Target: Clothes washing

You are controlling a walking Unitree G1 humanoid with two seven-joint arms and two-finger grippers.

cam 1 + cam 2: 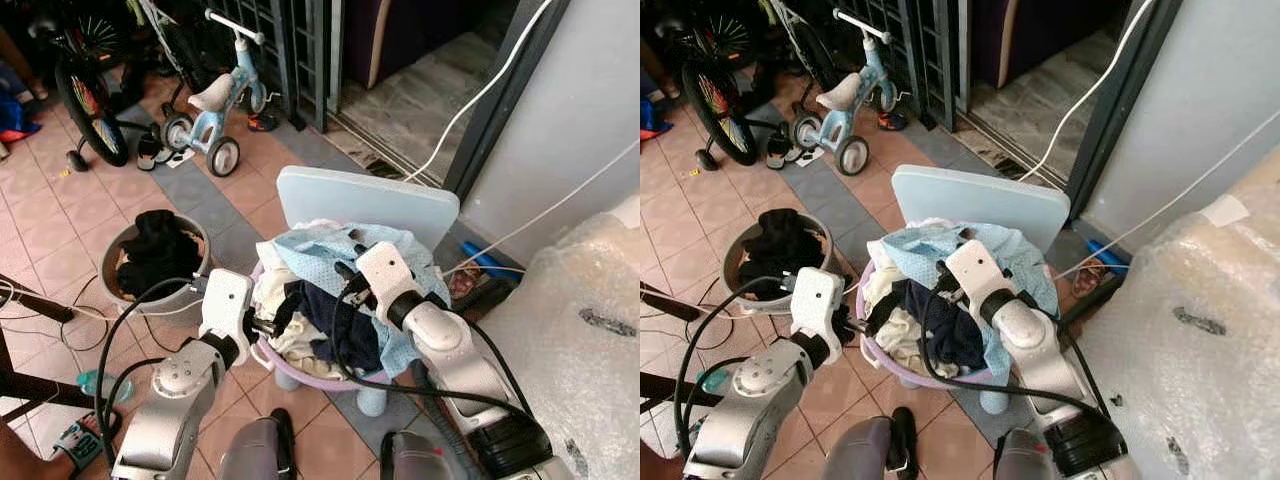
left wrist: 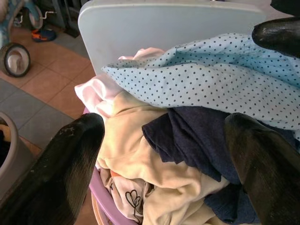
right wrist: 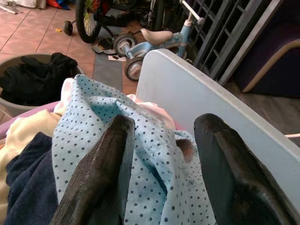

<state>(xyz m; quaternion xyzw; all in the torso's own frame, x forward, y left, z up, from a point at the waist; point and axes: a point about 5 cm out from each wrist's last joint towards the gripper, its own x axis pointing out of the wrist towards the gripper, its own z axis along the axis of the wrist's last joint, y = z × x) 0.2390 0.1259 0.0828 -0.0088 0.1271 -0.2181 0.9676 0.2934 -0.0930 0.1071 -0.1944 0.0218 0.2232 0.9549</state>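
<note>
Tiled porch, dotted cloth [image 3: 154, 154] beneath open right fingers [image 3: 101, 173]

A purple laundry basket [image 1: 262, 352] sat heaped; a blue dotted cloth [image 1: 318, 252] lay over navy [image 1: 340, 318] and cream garments [image 1: 272, 292].

Both silver arms reach forward, elbows bent. The left gripper [image 2: 159, 154] points inward toward the right arm, its two black fingers [image 2: 56, 173] spread wide apart. The right gripper [image 3: 164, 154] sits ahead of the left, angled forward and down, fingers [image 3: 101, 173] parted.
</note>
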